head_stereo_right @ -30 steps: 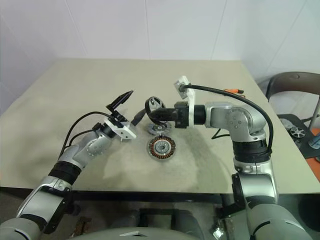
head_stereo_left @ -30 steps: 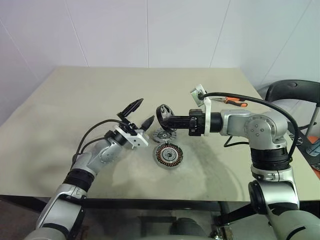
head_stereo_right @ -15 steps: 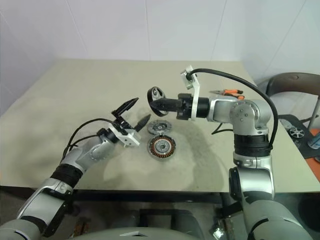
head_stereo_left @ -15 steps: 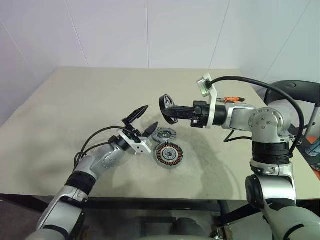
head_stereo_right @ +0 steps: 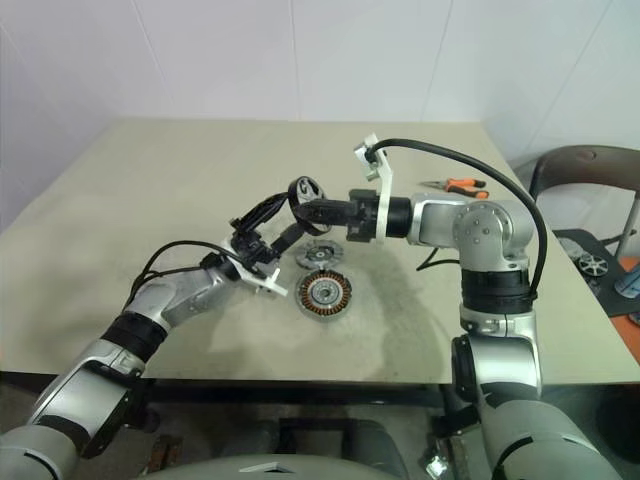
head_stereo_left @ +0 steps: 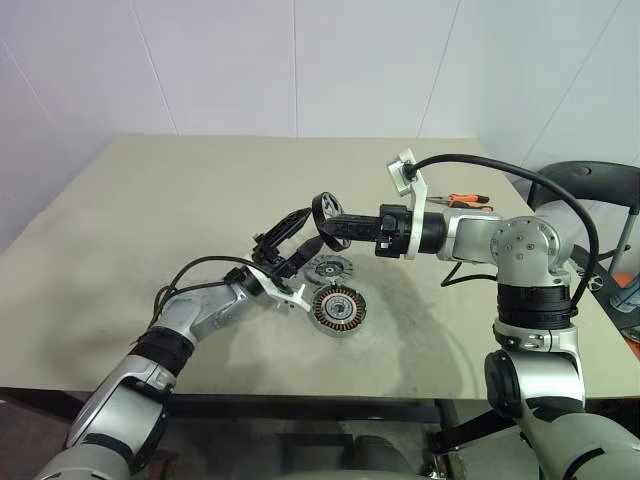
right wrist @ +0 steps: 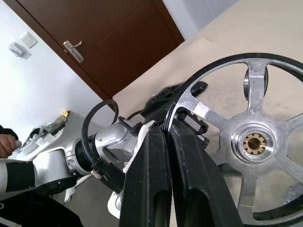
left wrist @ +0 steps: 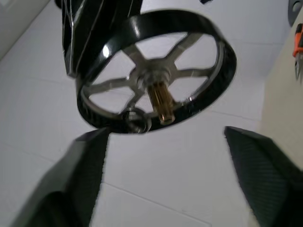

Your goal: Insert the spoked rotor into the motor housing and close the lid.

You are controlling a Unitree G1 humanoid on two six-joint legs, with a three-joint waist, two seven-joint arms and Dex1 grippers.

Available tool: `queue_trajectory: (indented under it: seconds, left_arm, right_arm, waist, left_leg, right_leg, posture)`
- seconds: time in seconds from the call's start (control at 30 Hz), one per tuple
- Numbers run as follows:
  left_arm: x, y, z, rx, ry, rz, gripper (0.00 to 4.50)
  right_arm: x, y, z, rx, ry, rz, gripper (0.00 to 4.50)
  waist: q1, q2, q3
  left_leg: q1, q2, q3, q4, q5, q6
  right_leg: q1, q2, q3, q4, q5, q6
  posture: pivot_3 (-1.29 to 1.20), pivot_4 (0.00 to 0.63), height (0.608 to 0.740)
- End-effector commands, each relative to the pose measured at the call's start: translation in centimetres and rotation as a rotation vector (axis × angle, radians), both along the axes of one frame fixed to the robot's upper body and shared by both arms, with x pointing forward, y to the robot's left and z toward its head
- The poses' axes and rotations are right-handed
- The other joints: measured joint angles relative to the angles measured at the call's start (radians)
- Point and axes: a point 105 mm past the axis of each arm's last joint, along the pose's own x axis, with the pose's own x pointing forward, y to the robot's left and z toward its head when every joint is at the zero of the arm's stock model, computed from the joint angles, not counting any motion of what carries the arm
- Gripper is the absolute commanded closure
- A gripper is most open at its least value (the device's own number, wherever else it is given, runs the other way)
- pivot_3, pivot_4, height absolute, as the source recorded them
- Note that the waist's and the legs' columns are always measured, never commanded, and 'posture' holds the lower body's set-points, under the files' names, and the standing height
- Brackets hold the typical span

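Six silver spokes, dark-rimmed spoked rotor (left wrist: 156, 75) pinched by right fingers (right wrist: 163, 156); left fingers (head_stereo_left: 290, 235) apart, empty.

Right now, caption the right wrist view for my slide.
Right gripper pinches the spoked rotor by its rim above the table.

Lighting: even, bright and diffuse from overhead; you had no hard glare on the table (head_stereo_left: 150, 200). Shadows: soft and grey, pooled on the table beneath both arms and beside the housing (head_stereo_left: 337, 309). Head views: sharp across the middle, walls slightly washed out. Left wrist view: you saw the rotor (left wrist: 156, 78) softly blurred, small highlights on its rim, the fingers (left wrist: 75, 189) dark and out of focus. Right wrist view: rotor spokes were bright and crisp; the fingers were near-black and fairly sharp, and the door (right wrist: 94, 42) behind stayed reasonably clear.
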Motion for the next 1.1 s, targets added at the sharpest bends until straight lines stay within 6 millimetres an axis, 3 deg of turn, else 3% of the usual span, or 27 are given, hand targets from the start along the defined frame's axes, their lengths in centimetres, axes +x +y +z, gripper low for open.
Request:
queue_trajectory:
  seconds: [0.03, 0.2, 0.5, 1.1]
  left_arm:
    - [0.0, 0.4, 1.2, -0.039, -0.037, 0.009, 1.58]
    - [0.3, 0.3, 2.1, -0.055, -0.063, 0.028, 3.25]
    - [0.6, -0.4, 3.3, -0.088, -0.105, 0.035, 3.25]
    - [0.9, -0.8, 1.7, -0.096, -0.056, 0.056, 3.25]
  right_arm:
    - [-0.2, 0.2, 1.4, 0.01, -0.056, 0.016, 4.5]
    - [-0.1, 0.3, 1.4, 0.006, -0.059, 0.018, 4.5]
    - [-0.3, 0.4, 0.8, -0.026, -0.072, 0.024, 4.5]
    - [-0.4, 0.4, 0.6, -0.058, -0.09, 0.027, 4.5]
  waist:
    - [0.0, 0.0, 0.0]
    - [0.002, 0.0, 0.0]
    - [0.001, 0.0, 0.0]
    - [0.001, 0.0, 0.0]
  left_leg:
    - [0.0, 0.0, 0.0, 0.0, 0.0, 0.0]
    - [0.0, 0.0, 0.0, 0.0, 0.0, 0.0]
    - [0.0, 0.0, 0.0, 0.0, 0.0, 0.0]
    - [0.0, 0.0, 0.0, 0.001, 0.0, 0.0]
  right_leg:
    - [0.0, 0.0, 0.0, 0.0, 0.0, 0.0]
    - [0.0, 0.0, 0.0, 0.0, 0.0, 0.0]
    - [0.0, 0.0, 0.0, 0.0, 0.0, 0.0]
    - [0.0, 0.0, 0.0, 0.001, 0.0, 0.0]
  posture:
    - [0.0, 0.0, 0.74]
    - [0.0, 0.0, 0.74]
    - [0.0, 0.0, 0.74]
    - [0.0, 0.0, 0.74]
